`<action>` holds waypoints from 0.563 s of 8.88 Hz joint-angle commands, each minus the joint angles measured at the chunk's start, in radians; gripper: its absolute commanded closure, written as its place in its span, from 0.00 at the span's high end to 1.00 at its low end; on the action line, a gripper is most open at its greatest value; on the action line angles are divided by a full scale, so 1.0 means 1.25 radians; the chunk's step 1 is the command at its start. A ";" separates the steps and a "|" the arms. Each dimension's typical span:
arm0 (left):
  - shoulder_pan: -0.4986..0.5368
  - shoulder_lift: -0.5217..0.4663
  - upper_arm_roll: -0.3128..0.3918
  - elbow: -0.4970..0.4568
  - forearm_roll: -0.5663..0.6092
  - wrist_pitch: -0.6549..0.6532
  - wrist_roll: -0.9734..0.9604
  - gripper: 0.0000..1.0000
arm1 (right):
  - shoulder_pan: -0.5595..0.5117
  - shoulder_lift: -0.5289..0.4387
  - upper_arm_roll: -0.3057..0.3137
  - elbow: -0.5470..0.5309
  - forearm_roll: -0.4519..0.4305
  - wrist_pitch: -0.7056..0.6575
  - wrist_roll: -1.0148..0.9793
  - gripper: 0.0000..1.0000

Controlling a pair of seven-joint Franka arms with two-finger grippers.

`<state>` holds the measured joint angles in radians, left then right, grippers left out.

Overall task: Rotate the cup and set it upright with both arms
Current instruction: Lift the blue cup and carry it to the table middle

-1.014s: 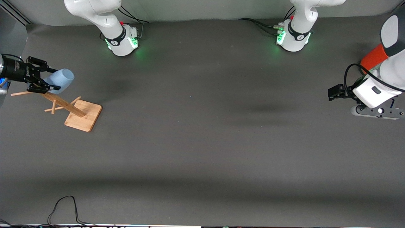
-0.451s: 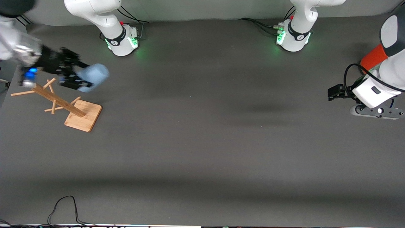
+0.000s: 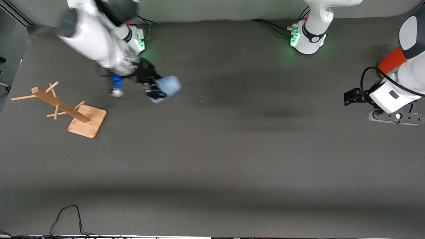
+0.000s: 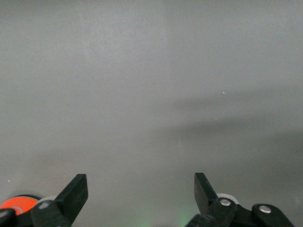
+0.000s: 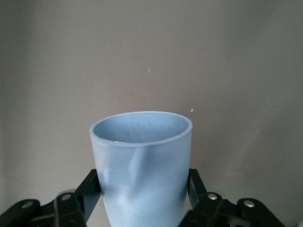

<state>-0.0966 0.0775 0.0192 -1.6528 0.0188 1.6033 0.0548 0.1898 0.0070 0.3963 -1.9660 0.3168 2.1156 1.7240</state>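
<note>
The pale-blue cup (image 3: 166, 87) lies on its side in the air, held by my right gripper (image 3: 153, 88), which is shut on its body over the dark table toward the right arm's end. In the right wrist view the cup (image 5: 142, 163) sits between the two black fingers (image 5: 89, 189), its open mouth pointing away from the wrist. My left gripper (image 3: 348, 97) hangs open and empty over the table at the left arm's end. In the left wrist view the gripper (image 4: 141, 189) shows spread fingertips with only bare table between them.
A wooden cup rack (image 3: 66, 109) stands upright on its base near the right arm's end. An orange-red can (image 3: 391, 60) stands beside the left arm. A black cable (image 3: 68, 217) loops at the table's near edge.
My right arm has swung the cup away from the wooden rack toward the table's middle, over about a second. The left arm has not moved.
</note>
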 commanded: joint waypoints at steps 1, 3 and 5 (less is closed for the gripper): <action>-0.006 -0.020 0.003 -0.015 0.008 0.003 0.003 1.00 | -0.007 0.169 0.106 0.075 -0.106 0.102 0.232 0.32; -0.006 -0.020 0.003 -0.015 0.008 0.003 0.003 1.00 | 0.010 0.377 0.189 0.155 -0.360 0.150 0.510 0.33; -0.006 -0.020 0.003 -0.015 0.008 0.003 0.003 1.00 | 0.023 0.558 0.266 0.229 -0.638 0.150 0.745 0.37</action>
<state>-0.0971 0.0774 0.0195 -1.6530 0.0189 1.6033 0.0548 0.2035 0.5347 0.6782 -1.8019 -0.3283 2.3136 2.5063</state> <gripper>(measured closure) 0.000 0.211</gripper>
